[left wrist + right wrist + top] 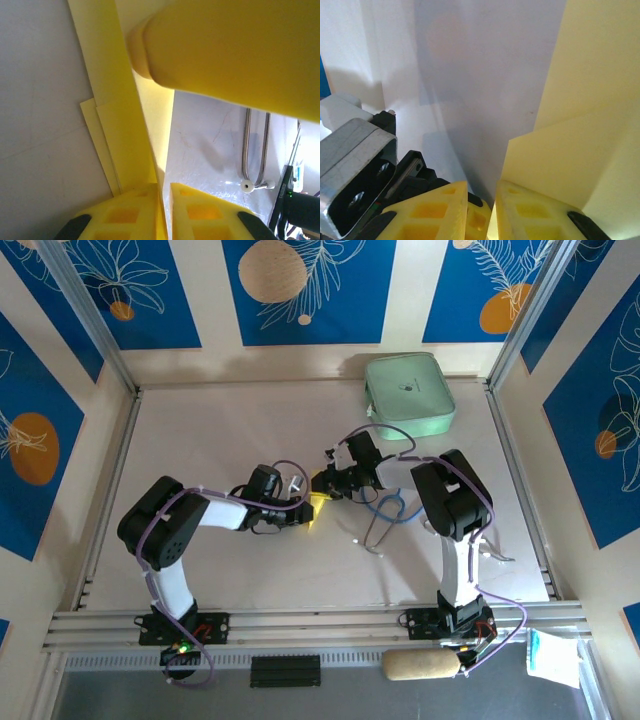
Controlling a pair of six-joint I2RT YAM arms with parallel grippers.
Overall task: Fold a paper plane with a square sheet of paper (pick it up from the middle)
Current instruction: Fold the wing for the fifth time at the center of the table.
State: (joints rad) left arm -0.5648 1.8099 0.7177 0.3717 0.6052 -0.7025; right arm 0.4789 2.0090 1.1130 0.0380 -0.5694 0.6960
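**Both arms close in on the yellow paper (318, 506)**

It lies folded at the middle of the table (220, 440), well nearer than the mint-green case (410, 393). The left gripper (164, 200) has its jaws almost together, nipping a folded edge. The right gripper (481, 205) is narrow too, just beside the sheet; I cannot tell whether it grips.

Square sheet of paper (125, 150): thin yellow paper, matt, smooth, sharply creased. Left end effector (165, 187): moulded yellow plastic, matt, hollow-celled. Desk (200, 440): pale, smooth, faint sheen. Case (408, 395) at 1 o'clock: mint-green, smooth, satin. Bracket (350, 165): bare grey metal, dull.
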